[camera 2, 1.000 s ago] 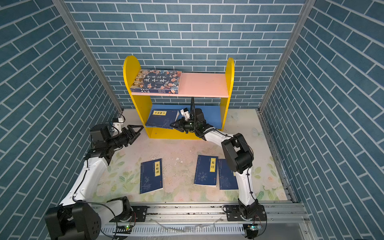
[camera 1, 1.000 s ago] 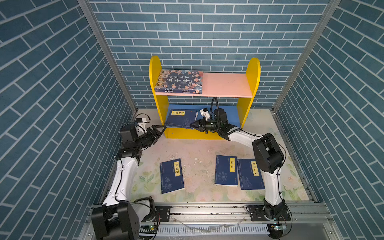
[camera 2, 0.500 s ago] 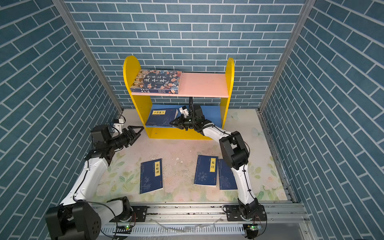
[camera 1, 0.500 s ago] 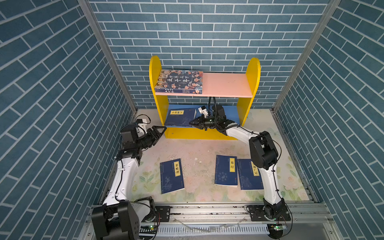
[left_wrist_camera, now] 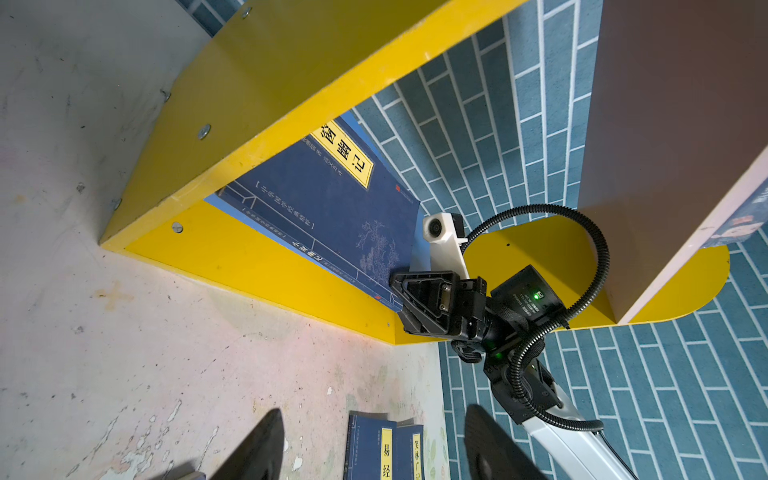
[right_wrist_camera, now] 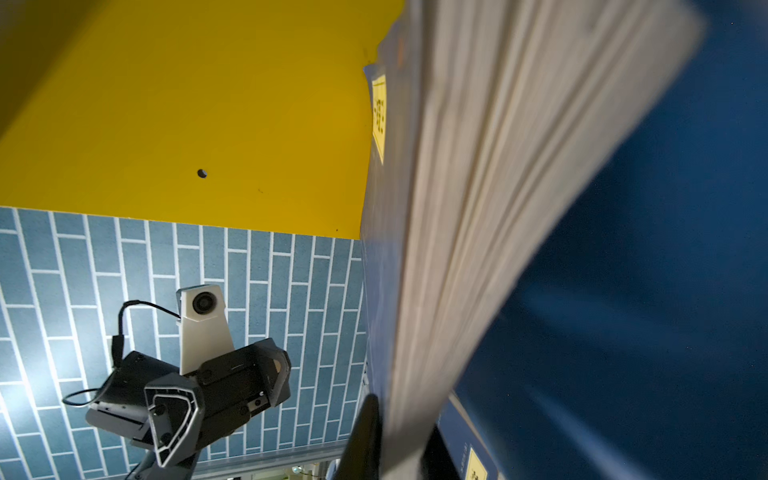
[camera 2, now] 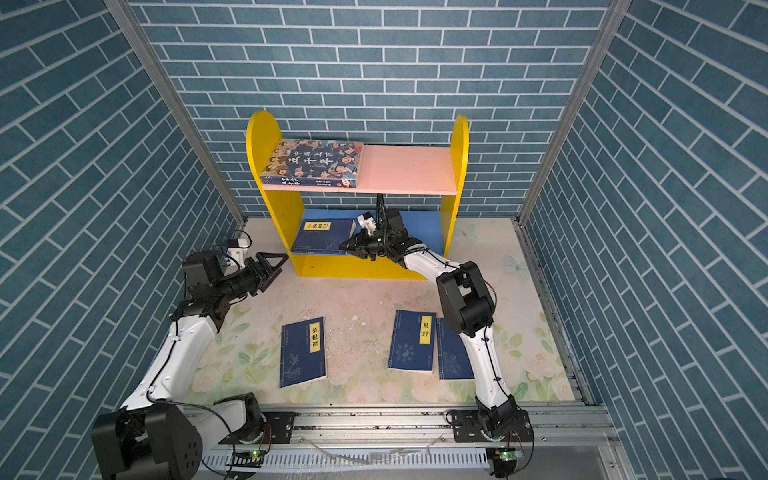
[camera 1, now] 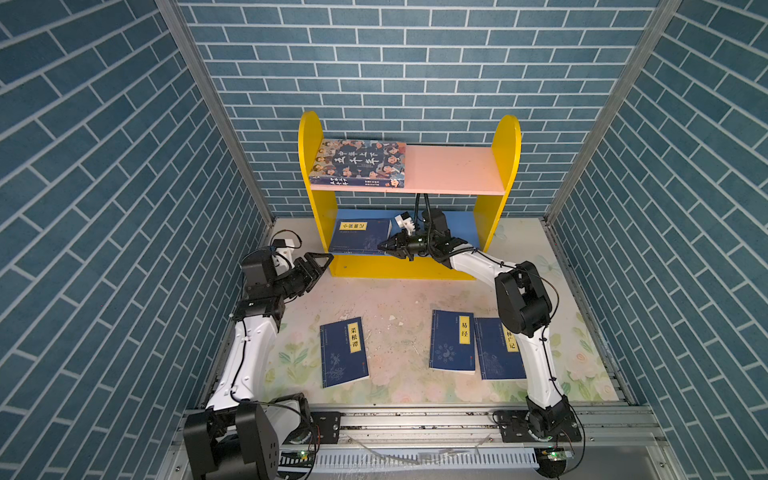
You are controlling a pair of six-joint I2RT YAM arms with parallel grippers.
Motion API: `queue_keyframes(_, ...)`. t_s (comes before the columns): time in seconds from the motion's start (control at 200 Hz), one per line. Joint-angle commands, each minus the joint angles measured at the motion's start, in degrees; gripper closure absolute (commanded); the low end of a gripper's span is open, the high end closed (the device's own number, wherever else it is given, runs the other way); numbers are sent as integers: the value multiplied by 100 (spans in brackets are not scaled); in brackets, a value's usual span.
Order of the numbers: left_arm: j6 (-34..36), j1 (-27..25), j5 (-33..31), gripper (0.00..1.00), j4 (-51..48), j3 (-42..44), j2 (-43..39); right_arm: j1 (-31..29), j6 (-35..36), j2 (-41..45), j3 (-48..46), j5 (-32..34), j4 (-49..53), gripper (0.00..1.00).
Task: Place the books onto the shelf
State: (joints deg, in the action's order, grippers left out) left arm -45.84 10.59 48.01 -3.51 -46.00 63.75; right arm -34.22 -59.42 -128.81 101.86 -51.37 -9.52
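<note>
Blue brick-pattern walls (camera 1: 124, 208) close round a floral mat (camera 1: 399, 299), and the shelf (camera 1: 505, 158) stands at 12 o'clock on it against the back wall. A navy book (camera 1: 359, 239) lies flat on the blue lower board (camera 1: 461, 226), pushed toward the 9 o'clock side panel. The right gripper (camera 1: 382, 248) reaches in from 3 o'clock to the book's 4 o'clock corner. In the right wrist view its fingers (right_wrist_camera: 363, 440) sit one against each cover, and the page edge (right_wrist_camera: 478, 208) fills the space between them, but they are opening.

The left gripper (camera 1: 324, 266) hangs at 10 o'clock over the mat, just outside the shelf's 9 o'clock panel and apart from the book, with its fingers (left_wrist_camera: 262, 444) spread wide.

A faces book (camera 1: 361, 164) lies flat on the 9 o'clock half of the pink upper board (camera 1: 453, 170). A lone book (camera 1: 343, 355) lies on the mat at 7 o'clock. At 5 o'clock a middle book (camera 1: 453, 340) and an outer book (camera 1: 496, 353) lie edge to edge.

The right arm (camera 1: 521, 303) covers the outer book's 3 o'clock edge and part of its yellow label. The upper board leaves the back of the lower board in sight in both top views. The right wrist view is blurred, showing only a sliver of the navy book's label. The left wrist view cuts the left fingers off at the frame edge
</note>
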Motion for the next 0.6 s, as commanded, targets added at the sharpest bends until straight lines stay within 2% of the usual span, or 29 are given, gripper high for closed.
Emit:
queue_keyframes(0.0,12,20,7,30,78,73,-100,29,177,-70,212,-13,31,71)
queue_keyframes(0.2,10,25,-12,30,65,104,-150,29,460,52,193,135,378,50)
queue_keyframes(0.29,13,22,-34,29,78,125,-172,31,717,148,232,358,757,45)
queue_keyframes(0.435,13,24,-55,29,61,131,-192,29,996,251,303,744,1192,44)
queue_keyframes(0.595,11,18,-56,28,43,150,-223,29,1065,248,399,954,1309,50)
